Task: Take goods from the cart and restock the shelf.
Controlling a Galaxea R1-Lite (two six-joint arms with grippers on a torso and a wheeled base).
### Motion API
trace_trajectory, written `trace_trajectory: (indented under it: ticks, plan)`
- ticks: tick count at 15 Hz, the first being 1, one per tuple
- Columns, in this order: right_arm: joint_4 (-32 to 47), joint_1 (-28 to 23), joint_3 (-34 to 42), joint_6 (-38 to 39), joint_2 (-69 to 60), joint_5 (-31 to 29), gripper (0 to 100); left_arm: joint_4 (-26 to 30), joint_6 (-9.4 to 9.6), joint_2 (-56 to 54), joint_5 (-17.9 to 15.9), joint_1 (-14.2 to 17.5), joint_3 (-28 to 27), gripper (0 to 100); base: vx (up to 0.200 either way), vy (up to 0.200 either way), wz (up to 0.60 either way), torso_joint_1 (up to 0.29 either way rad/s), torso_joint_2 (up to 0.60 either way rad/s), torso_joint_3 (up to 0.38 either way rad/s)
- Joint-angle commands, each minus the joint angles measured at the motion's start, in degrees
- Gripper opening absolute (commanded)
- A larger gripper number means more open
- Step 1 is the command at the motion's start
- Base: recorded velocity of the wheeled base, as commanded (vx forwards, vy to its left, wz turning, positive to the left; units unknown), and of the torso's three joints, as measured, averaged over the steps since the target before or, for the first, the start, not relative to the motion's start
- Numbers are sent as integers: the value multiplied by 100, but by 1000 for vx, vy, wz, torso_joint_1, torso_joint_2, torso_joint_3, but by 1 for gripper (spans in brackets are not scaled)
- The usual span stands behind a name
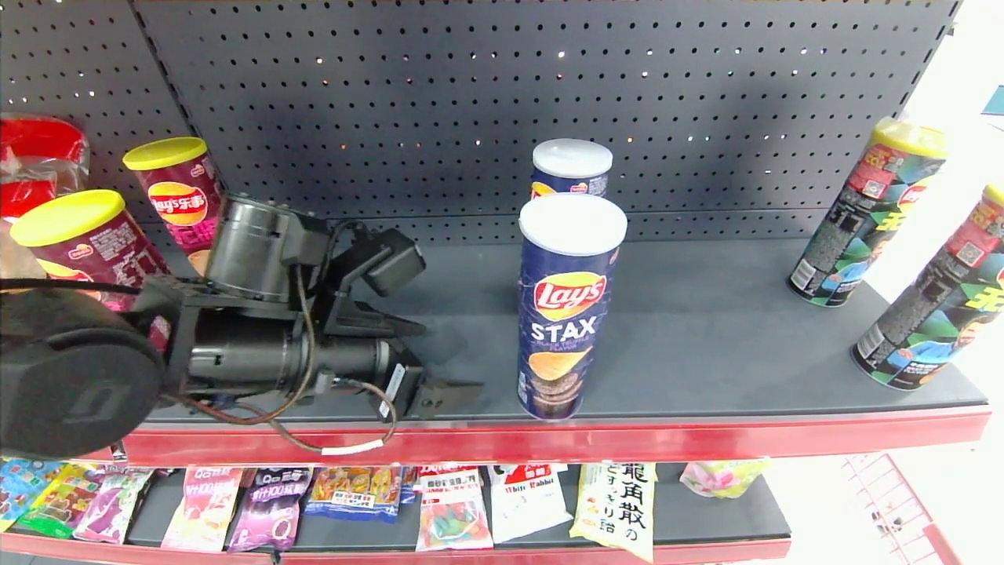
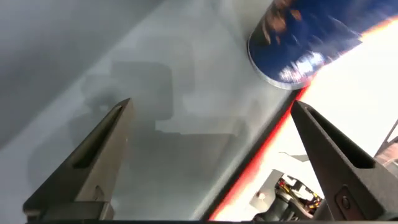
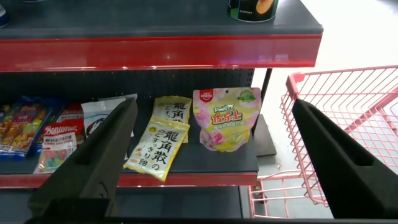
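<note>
Hovering wide open and empty with the left gripper (image 1: pixel 451 357) just beside the front blue can (image 1: pixel 569 314), upright near the shelf (image 1: pixel 706 329) edge; probably light, stiff, slick-walled, best squeezed gently mid-body.

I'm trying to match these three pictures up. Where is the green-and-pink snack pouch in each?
Head view: the pouch lies on the lower shelf, right of the yellow bag.
Left wrist view: not in it.
Right wrist view: on the lower shelf beside the yellow bag, near the pink cart.
Shared landmark: the red shelf edge.
</note>
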Motion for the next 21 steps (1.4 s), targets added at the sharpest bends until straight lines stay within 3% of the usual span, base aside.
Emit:
trace_trajectory:
  ticks: [1,3,5,7,9,12,14,15,16,17,19,21]
  plan:
    - [0,1,0,-4,0,2,100,144,-168,-1669,-1,284,974,100,0,0,0,0,0,0]
    - [0,1,0,5,0,2,100,530,-300,-2873,34,442,1589,100,0,0,0,0,0,0]
    - [0,1,0,5,0,11,100,1225,-396,-4156,333,547,2090,100,0,0,0,0,0,0]
    - [0,1,0,5,0,2,100,2025,-765,-5378,781,670,2477,100,0,0,0,0,0,0]
    - [0,1,0,5,0,11,100,2824,-1179,-6740,1449,829,2907,100,0,0,0,0,0,0]
    - [0,1,0,5,0,11,100,4310,-1205,-8217,2152,1198,2925,100,0,0,0,0,0,0]
    - [0,1,0,5,0,20,100,4652,-1258,-8700,2424,1672,3013,100,0,0,0,0,0,0]
    - [0,1,0,5,0,11,100,4582,-1618,-8867,2820,1883,3294,100,0,0,0,0,0,0]
    - [0,1,0,-13,0,-16,100,4389,-1811,-8867,3330,1883,3426,100,0,0,0,0,0,0]
    - [0,1,0,-13,0,-42,100,4002,-1855,-8867,3655,1875,3698,100,0,0,0,0,0,0]
    - [0,1,0,-13,0,-112,100,2947,-1899,-8867,3453,1875,4173,100,0,0,0,0,0,0]
    - [0,1,0,-4,0,-112,100,1190,-1767,-8858,2688,1875,5008,100,0,0,0,0,0,0]
